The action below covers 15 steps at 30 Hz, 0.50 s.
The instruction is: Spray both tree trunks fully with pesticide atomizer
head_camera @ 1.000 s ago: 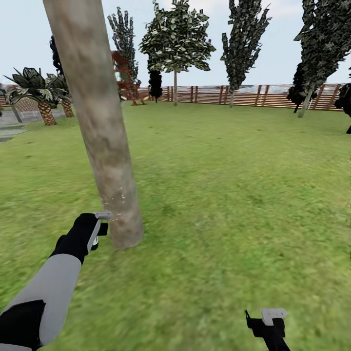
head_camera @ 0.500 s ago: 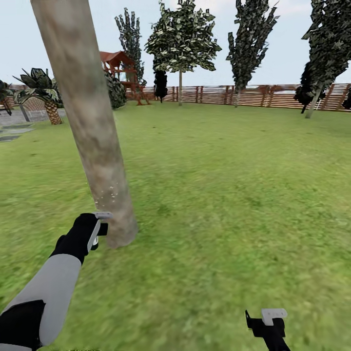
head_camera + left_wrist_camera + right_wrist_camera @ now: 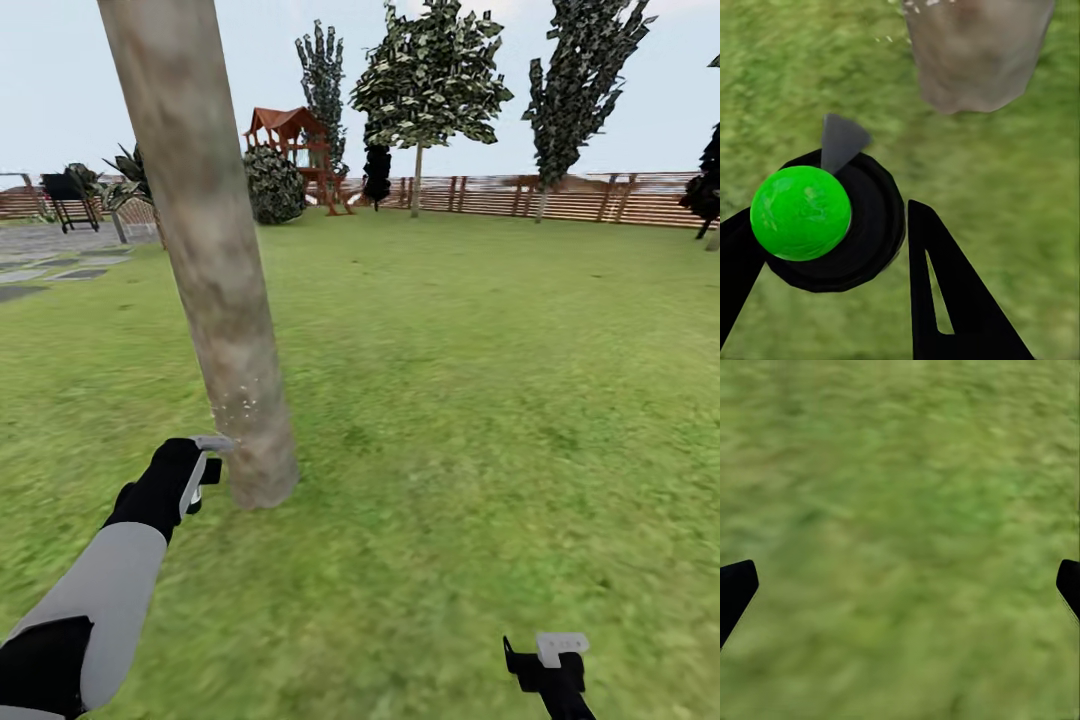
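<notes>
The pesticide atomizer (image 3: 821,217) sits clamped in the left pincer (image 3: 205,470), its green ball and black collar between the 2 dark fingers (image 3: 945,292), a grey nozzle pointing toward the base of the tree trunk (image 3: 215,270). That trunk stands just beside the pincer, leaning slightly, and a thin scatter of pale specks shows low on the bark, which I take for spray landing there. Most of the column above looks bare, so the step in hand is likely coating this 1st trunk.

To do it well, keep the nozzle aimed squarely at the bark, sweep upward from the base, and work round the trunk so no side is missed. Holding too close risks bumping the bark.

The right pincer (image 3: 553,655) hangs low over the grass lawn (image 3: 480,400), spread wide and carrying nothing. A 2nd tree (image 3: 430,80) stands well apart near the wooden fence (image 3: 580,195).
</notes>
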Available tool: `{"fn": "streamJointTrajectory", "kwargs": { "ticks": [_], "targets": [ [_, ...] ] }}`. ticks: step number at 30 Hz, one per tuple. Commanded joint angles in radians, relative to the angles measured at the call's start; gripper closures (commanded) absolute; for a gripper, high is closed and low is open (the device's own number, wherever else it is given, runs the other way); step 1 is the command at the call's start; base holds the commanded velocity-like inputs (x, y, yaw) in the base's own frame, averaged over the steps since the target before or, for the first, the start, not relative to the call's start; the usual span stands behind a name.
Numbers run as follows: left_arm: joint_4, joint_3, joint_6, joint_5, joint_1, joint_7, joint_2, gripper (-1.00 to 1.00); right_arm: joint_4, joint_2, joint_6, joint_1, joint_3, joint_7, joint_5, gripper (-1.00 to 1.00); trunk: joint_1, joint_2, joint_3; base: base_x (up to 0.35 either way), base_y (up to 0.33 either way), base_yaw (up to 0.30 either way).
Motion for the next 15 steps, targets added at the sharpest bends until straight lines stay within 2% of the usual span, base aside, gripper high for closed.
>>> {"fn": "streamJointTrajectory", "kwargs": {
  "ticks": [1,7,9,12,15],
  "targets": [
    [-0.001,0.001,0.004,-0.006,-0.001,-0.001,-0.001,1.00,0.001,0.000,-0.003,-0.001,-0.004,-0.006,0.011,-1.00,0.000,0.000,-0.001,0.070,-0.257,0.276],
    [0.000,0.003,-0.001,-0.006,0.011,0.000,0.004,1.00,0.001,0.000,-0.003,-0.001,-0.004,-0.006,0.011,-1.00,0.000,0.000,-0.001,0.015,-0.271,0.237],
    [-0.001,0.002,-0.003,-0.008,0.032,0.000,0.010,1.00,0.001,0.000,-0.003,-0.001,-0.004,-0.006,0.011,-1.00,0.000,0.000,-0.001,0.008,-0.274,0.065],
    [-0.001,0.002,-0.005,-0.005,0.062,0.000,0.041,1.00,0.001,0.000,-0.003,-0.001,-0.004,-0.006,0.011,-1.00,0.000,0.000,-0.001,0.089,-0.272,0.015],
    [-0.001,0.003,-0.006,-0.001,0.067,-0.002,0.039,1.00,0.001,-0.001,-0.003,-0.001,-0.004,-0.006,0.011,-1.00,0.000,0.000,-0.001,0.167,-0.245,0.002]
  ]
}}
